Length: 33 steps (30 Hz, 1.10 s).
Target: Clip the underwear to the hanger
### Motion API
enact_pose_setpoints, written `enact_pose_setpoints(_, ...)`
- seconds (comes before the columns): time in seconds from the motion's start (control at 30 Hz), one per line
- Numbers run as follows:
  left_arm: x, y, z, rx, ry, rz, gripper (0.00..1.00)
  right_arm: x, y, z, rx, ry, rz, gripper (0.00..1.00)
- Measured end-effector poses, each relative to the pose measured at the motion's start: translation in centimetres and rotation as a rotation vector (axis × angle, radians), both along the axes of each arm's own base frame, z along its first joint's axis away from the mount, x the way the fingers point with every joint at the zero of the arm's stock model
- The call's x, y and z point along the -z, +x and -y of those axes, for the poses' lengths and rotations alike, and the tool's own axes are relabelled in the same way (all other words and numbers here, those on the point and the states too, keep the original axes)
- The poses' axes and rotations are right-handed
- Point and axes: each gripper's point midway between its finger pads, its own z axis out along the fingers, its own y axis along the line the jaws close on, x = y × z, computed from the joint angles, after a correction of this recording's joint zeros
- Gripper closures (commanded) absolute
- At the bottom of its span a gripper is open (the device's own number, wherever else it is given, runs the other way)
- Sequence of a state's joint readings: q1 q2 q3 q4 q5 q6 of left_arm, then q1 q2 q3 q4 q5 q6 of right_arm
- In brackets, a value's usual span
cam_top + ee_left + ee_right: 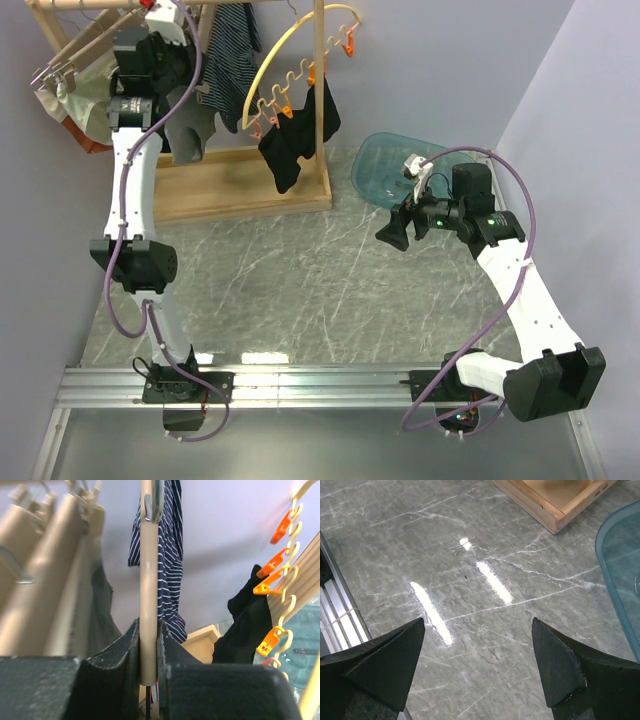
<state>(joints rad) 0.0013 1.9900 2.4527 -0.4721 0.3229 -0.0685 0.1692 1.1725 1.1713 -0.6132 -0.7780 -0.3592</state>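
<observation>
The dark navy pinstriped underwear (236,55) hangs at the pale wooden rack (321,60), right of the raised left arm (135,180), whose grip this top view hides. The left wrist view supplies it: the left gripper (148,630) is clamped on the pale wooden bar hanger (148,580), with the underwear just beyond its fingertips. Held by 1 end, the bar could swing and slip. The right gripper (477,635), jaws apart, sees mostly grey marble table (470,540).

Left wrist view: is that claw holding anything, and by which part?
The left gripper is shut on the hanger, pinching its wooden bar near one end. The right gripper is open, holding nothing.
</observation>
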Motion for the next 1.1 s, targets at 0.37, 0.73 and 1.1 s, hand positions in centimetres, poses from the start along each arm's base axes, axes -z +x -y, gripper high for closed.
enact_pose_setpoints(0.37,1.0,2.2,1.4,0.008,0.021,0.030,1.00,0.7,0.1,0.1,0.015,-0.001,-0.016,0.06)
enact_pose_setpoints(0.73,1.1,3.6,1.2,-0.011,0.021,0.060,0.99,0.7,0.1,0.2,0.026,0.000,-0.023,0.06)
enact_pose_setpoints(1.1,1.2,3.4,0.3,-0.036,0.027,0.066,0.52,0.5,0.0,0.3,0.035,-0.005,-0.016,0.04)
